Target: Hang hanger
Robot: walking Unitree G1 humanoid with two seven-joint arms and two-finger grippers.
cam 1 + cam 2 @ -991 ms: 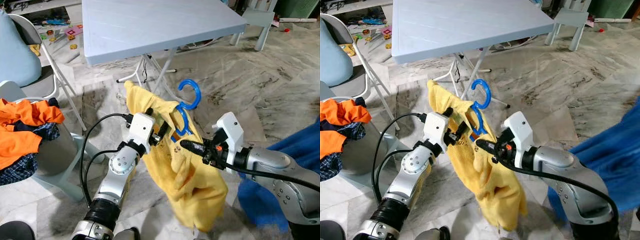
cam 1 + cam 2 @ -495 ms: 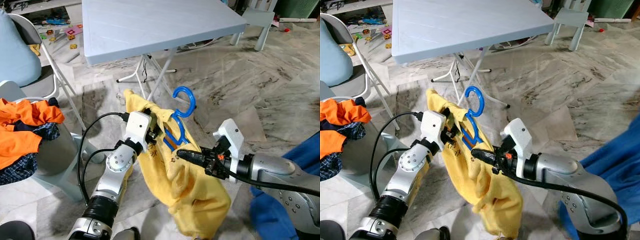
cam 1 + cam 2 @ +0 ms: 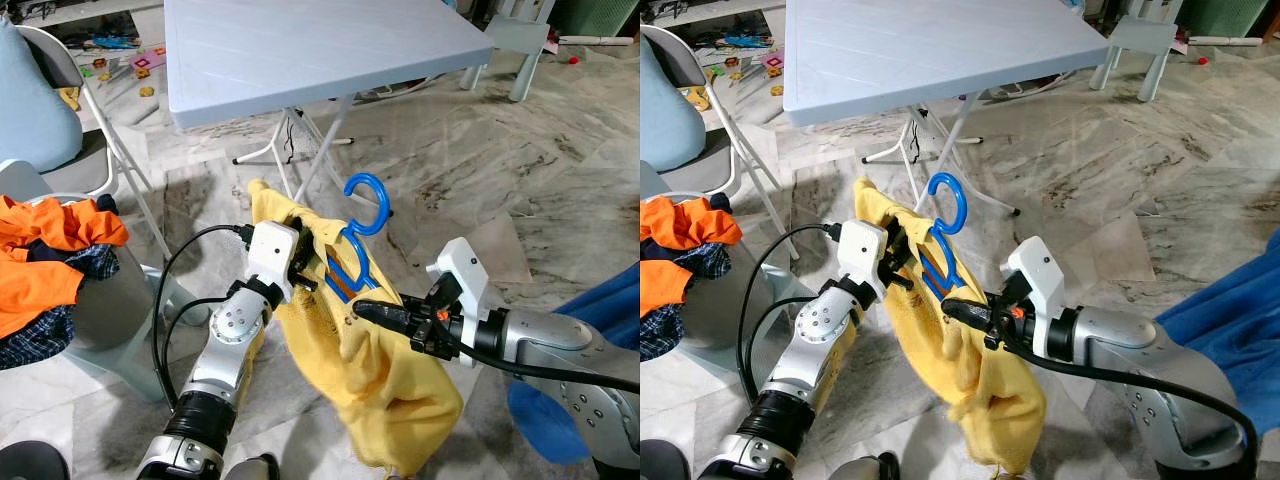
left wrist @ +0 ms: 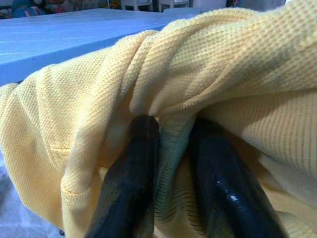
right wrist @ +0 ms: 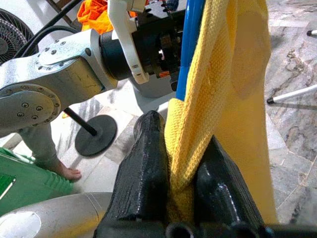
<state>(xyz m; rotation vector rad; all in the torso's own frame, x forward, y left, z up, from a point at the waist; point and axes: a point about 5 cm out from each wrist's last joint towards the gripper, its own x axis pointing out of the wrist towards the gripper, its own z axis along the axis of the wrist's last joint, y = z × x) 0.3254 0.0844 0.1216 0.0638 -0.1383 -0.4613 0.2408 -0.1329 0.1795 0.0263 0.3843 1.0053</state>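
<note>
Both silver arms were raised in front of the body. The left gripper [image 3: 305, 262] pointed forward from a bent elbow, its 2 black fingers [image 4: 130, 183] pinched together on fabric. The right gripper [image 3: 362, 308] reached in across the body toward the left, its 2 fingers [image 5: 143, 168] likewise clamped on cloth.

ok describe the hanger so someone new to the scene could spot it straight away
Start at the pale blue folding table; in front of it the two pincers hold up a yellow shirt. The hanger pokes out of the shirt's top between the left pincer and right pincer, bright blue plastic with a curled hook.
</note>
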